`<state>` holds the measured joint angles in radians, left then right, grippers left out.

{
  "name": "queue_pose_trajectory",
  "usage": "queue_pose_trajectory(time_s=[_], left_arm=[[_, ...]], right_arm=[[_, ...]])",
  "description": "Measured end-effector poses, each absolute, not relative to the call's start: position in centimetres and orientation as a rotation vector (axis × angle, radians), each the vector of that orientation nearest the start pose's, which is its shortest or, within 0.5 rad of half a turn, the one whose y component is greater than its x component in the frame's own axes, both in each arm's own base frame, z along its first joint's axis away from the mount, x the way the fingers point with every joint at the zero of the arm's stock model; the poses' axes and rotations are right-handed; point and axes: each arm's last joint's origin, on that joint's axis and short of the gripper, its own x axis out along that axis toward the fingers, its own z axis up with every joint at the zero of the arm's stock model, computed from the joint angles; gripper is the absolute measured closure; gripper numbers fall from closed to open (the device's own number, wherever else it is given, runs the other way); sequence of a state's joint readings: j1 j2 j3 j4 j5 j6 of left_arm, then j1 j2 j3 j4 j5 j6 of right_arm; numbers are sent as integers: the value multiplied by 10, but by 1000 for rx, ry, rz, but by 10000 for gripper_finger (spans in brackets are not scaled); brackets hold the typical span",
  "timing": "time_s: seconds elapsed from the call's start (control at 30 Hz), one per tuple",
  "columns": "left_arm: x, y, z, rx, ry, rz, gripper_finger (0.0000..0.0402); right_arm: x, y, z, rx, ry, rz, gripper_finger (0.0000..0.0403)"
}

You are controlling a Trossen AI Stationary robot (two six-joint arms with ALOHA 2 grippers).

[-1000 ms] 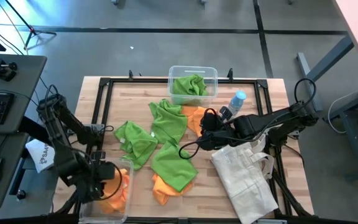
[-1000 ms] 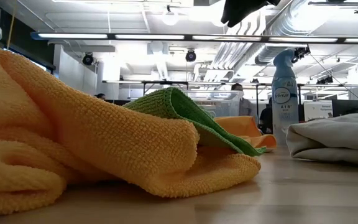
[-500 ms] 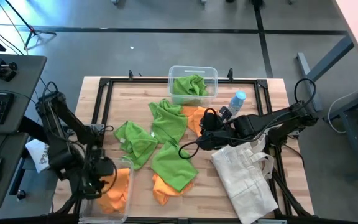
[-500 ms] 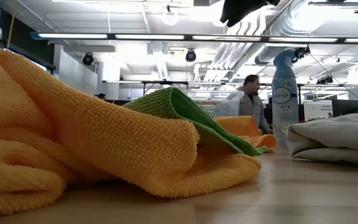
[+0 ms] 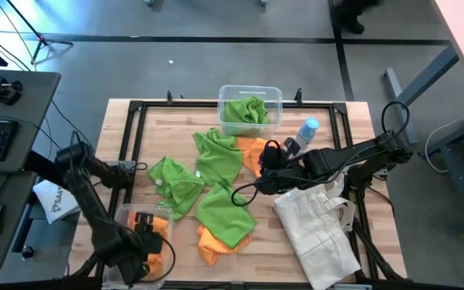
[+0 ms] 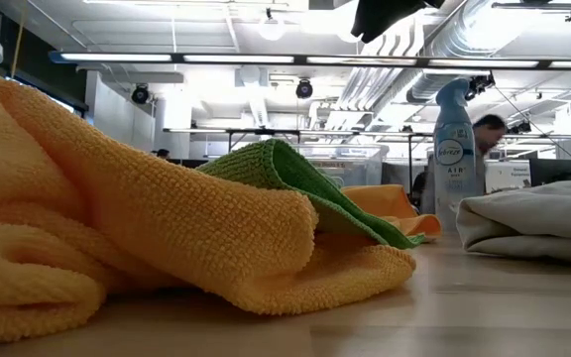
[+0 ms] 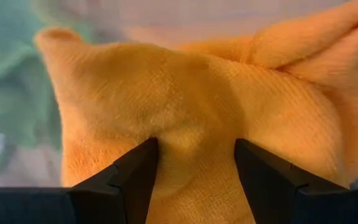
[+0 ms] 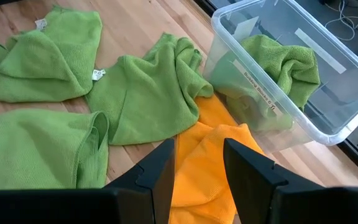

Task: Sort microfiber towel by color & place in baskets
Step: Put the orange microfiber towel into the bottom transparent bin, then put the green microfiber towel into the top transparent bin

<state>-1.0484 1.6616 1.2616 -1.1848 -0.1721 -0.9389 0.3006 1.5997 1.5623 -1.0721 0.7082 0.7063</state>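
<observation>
The near-left basket (image 5: 124, 213) holds orange towels (image 5: 159, 259). My left gripper (image 5: 145, 240) is down in it, open, with an orange towel (image 7: 197, 93) filling the left wrist view. The far basket (image 5: 274, 95) holds a green towel (image 5: 246, 110). Green towels (image 5: 176, 181) (image 5: 220, 157) (image 5: 225, 211) lie spread on the table, partly over orange ones (image 5: 252, 149) (image 5: 209, 242). My right gripper (image 5: 254, 180) hovers open over the middle orange towel (image 8: 216, 121). My left gripper (image 7: 194, 155) comes from above with its fingers apart. Both fingertips (image 7: 143, 155) rest against a hump of the orange towel (image 7: 194, 140), which bulges up between them. The towel lies in the near-left basket.
An off-white tote bag (image 5: 316, 225) lies at the table's near right, and a clear bottle with a blue cap (image 5: 306, 130) stands behind the right arm. A black frame edges the table. In the low view a person (image 6: 486, 129) passes in the room behind.
My left arm has swung toward the table's near edge and a little right, and its gripper now sits farther toward the near end of the near-left basket, over the orange towels. The person in the room behind has walked to the right.
</observation>
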Motion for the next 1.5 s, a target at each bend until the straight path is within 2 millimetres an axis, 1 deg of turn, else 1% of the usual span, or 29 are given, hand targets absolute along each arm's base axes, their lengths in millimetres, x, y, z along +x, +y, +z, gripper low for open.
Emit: queue_pose_trajectory(time_s=[0.1, 0.2, 0.27, 0.37, 0.53, 0.63, 0.77, 0.93, 1.03, 1.2, 1.37, 1.5], left_arm=[[148, -255, 209, 113, 1436, -41, 199], [143, -253, 193, 45, 1430, -14, 203], [139, -250, 191, 19, 1432, 14, 205], [134, -246, 194, 10, 1432, 22, 206], [127, -236, 213, -30, 1414, 8, 206], [122, -226, 230, -86, 1402, 15, 207], [115, -212, 254, -173, 1366, -22, 207], [106, -193, 278, -289, 1304, -40, 207], [103, -182, 288, -314, 1219, -14, 207], [105, -170, 299, -294, 1029, 32, 207], [111, -152, 309, -322, 951, 67, 207], [116, -135, 318, -299, 905, 72, 207]], right_arm=[[306, 75, 338, 96, 783, -669, 269], [306, 75, 338, 98, 785, -666, 269], [306, 76, 338, 105, 792, -656, 269], [306, 76, 337, 115, 801, -643, 269], [306, 76, 337, 132, 804, -637, 269], [306, 77, 337, 154, 804, -637, 269], [306, 77, 337, 172, 808, -631, 269], [309, 76, 333, 263, 823, -634, 269], [318, 76, 322, 295, 864, -637, 269], [338, 72, 296, 364, 950, -644, 269], [362, 69, 273, 435, 1009, -556, 269], [381, 73, 253, 460, 1003, -515, 269]])
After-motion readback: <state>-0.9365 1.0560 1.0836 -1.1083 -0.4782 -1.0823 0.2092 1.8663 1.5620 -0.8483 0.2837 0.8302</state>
